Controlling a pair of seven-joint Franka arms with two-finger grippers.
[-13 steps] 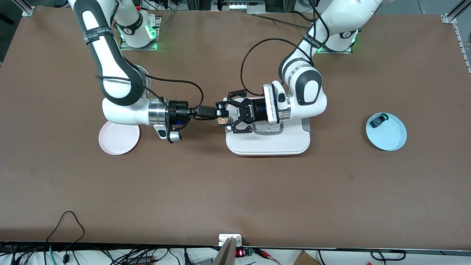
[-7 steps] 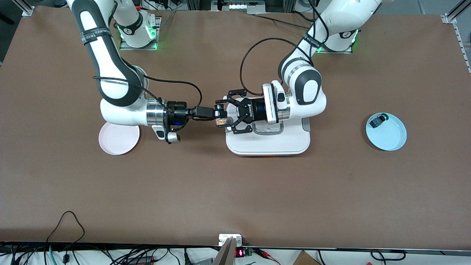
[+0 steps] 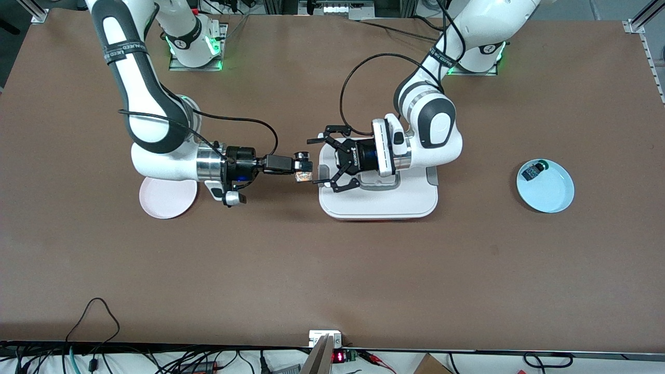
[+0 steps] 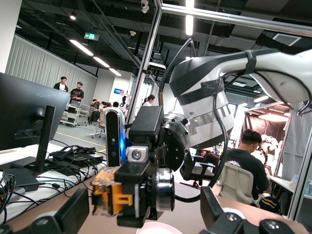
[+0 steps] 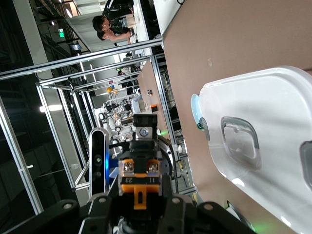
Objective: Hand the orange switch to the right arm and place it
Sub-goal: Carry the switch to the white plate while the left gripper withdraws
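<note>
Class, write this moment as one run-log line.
stage: handover done | right gripper: shut on orange switch, beside white tray | left gripper: open, over tray edge | pink plate: bare

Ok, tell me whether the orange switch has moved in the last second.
Yes. The tiny black orange-capped switch, held in the right gripper, has drawn away from the white rectangular tray toward the round pink plate.

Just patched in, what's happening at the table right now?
A handover in mid-air. The right gripper is shut on the orange switch, above bare table beside the white tray. The left gripper is open over the tray's edge, with the switch clear of its fingers. The pink plate lies under the right arm; the blue plate holds a green-capped part.
</note>
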